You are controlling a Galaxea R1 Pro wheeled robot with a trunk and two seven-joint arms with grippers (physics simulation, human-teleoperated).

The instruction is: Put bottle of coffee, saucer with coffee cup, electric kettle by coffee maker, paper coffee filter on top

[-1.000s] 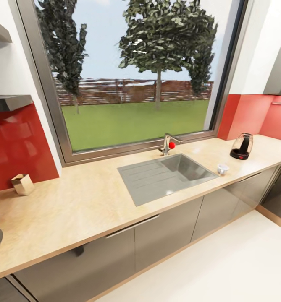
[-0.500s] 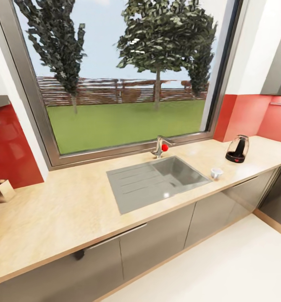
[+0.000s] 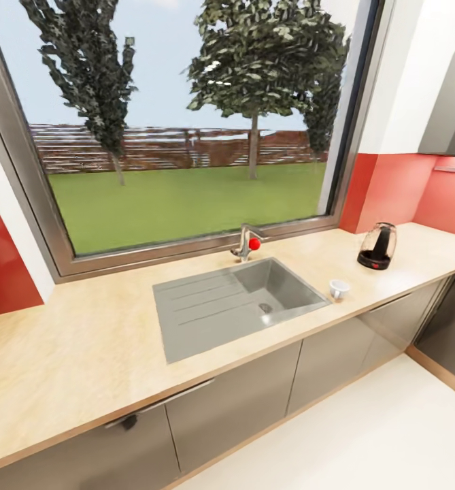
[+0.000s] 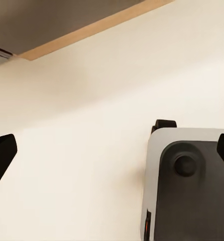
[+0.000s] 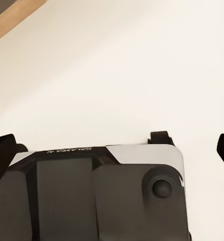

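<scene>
Head view: the kitchen countertop (image 3: 118, 340) is seen under a wide window, with a steel sink (image 3: 234, 303) set into it. The coffee cup (image 3: 339, 288) stands just beside the sink; the electric kettle (image 3: 377, 246) stands farther along, by the red wall. Both are judged awaiting collection. Left gripper (image 4: 112, 150) and right gripper (image 5: 112, 148) are carried spread wide and empty, pointed at the floor (image 4: 92, 125), probably for travel.

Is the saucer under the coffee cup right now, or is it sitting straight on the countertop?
No saucer shows: the coffee cup stands directly on the countertop, just right of the sink. Its inside is visible from this angle. The kettle stands further right.
</scene>
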